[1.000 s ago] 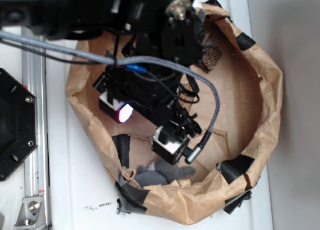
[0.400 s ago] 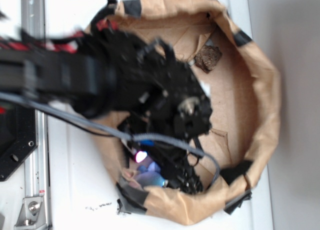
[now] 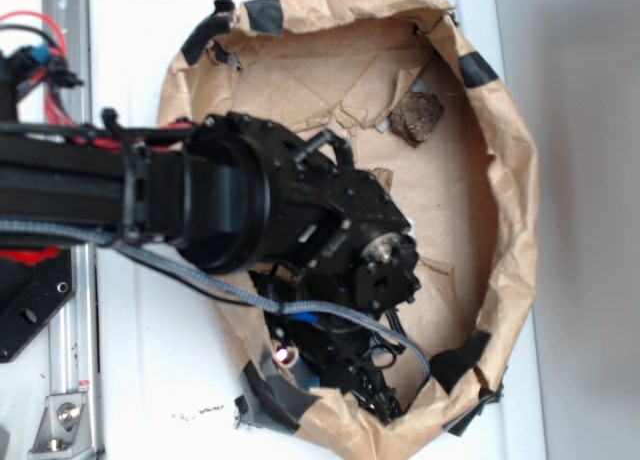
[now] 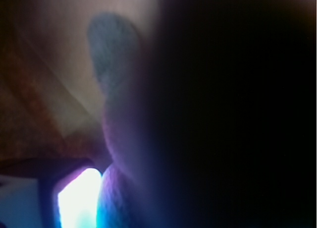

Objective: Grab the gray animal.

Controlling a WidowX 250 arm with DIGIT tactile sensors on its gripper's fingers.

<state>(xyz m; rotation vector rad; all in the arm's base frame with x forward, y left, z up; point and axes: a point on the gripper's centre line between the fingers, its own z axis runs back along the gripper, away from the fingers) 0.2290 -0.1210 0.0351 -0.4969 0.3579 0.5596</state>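
The claw (image 3: 375,380) sits low against the near wall of a crumpled brown paper basin (image 3: 515,220), buried under the arm's own black wrist housing (image 3: 300,220); whether its fingers are spread or pressed together cannot be told from either view. A small pink-white light (image 3: 286,356) glows just beside it, toward the arm's base. A gray braided cable (image 3: 250,295) loops across the wrist and down over the claw.

In the wrist view, the gray animal (image 4: 116,54) lies right up against the lens as a blurred gray fuzzy shape, with brown paper behind it; a dark mass fills the rest of that picture, so any contact with the fingers cannot be judged. In the exterior view the toy is mostly hidden beneath the arm.

Black tape patches (image 3: 275,398) bind the basin's rim near the claw. At the far side of the basin, well apart, rests a dark brown bark chunk (image 3: 416,116). The basin stands on a white worktop (image 3: 160,380).
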